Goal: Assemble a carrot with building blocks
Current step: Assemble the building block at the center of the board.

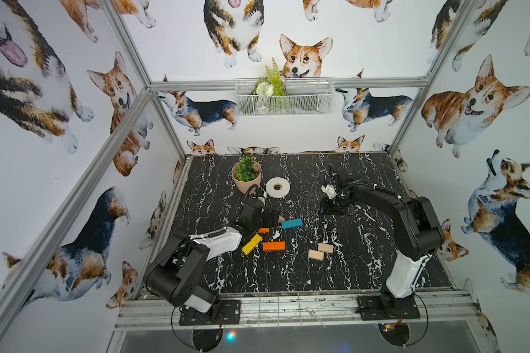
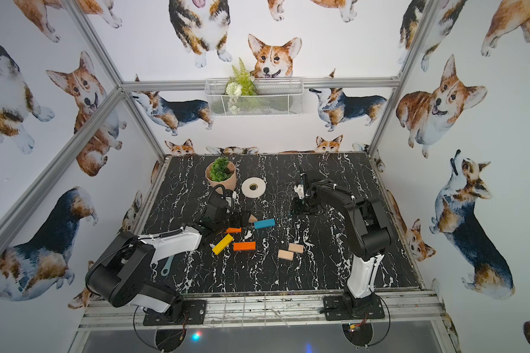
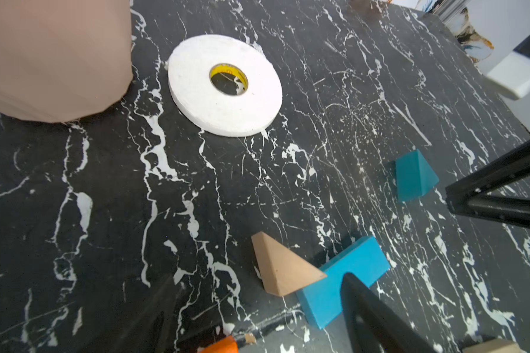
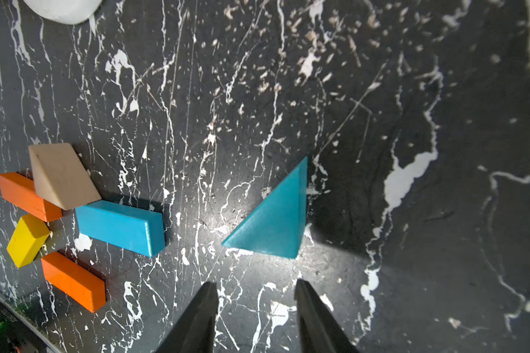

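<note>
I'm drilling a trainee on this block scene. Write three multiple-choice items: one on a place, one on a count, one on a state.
1. The white tape roll lies: A) in the wire basket B) beside the plant pot C) on a yellow block
2. Count of orange blocks: A) one B) four C) two
3. The right gripper is: A) open, empty B) shut on a yellow block C) shut on the roll
B: roll and pot sit side by side. C: both top views show two. A: jaws apart, teal triangle free ahead.
</note>
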### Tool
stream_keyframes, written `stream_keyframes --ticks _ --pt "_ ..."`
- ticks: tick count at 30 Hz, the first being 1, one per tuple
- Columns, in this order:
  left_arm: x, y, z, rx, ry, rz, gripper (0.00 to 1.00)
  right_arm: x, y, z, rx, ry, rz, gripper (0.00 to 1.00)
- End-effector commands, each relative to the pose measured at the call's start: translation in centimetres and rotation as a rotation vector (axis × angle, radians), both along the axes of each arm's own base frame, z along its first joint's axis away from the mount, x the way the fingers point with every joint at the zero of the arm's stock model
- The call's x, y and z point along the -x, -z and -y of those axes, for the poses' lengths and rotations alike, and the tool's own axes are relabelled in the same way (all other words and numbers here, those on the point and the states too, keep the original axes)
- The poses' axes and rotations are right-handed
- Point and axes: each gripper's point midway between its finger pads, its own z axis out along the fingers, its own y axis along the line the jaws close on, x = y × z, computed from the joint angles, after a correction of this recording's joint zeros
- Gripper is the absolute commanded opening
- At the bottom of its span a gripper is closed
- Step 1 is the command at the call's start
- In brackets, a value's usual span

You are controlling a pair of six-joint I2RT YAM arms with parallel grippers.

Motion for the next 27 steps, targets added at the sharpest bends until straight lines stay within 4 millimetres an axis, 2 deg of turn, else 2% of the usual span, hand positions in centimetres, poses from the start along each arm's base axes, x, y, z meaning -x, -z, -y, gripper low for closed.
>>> stream_keyframes --ticks 1,4,8,11,14,24,27 --pt "0.3 -0.4 0.5 0.021 0.023 -0.015 0.87 -0.9 -0.9 0.3 0.03 -0.025 0.068 0.47" --pt "0.5 -0.6 0.0 0.024 0.004 -0.012 0.87 -1.5 -0.7 0.7 0.053 -0.022 0.099 0.48" --pt "0.6 0.1 0.3 0.037 0.007 -0.038 0.87 -1.9 -0.5 -0.4 -0.013 -0.022 0.112 0.48" --pt "0.4 1.7 1.2 0.051 0.03 -0.082 0.86 -2.0 0.2 -0.7 -0.026 -0.025 0.102 0.48" --pt "0.3 2.4 2.3 0.075 0.061 -0.108 0.81 -1.9 0.8 -1.0 -0.041 -0.026 0.084 0.48" --pt "0.7 2.2 4.0 0.113 0.114 -0.102 0.8 -1.3 1.1 -2.1 -0.113 -0.035 0.062 0.47" --pt "0.8 3.1 4.6 0.12 0.13 -0.126 0.79 -1.3 1.3 -2.5 -0.113 -0.046 0.058 0.46"
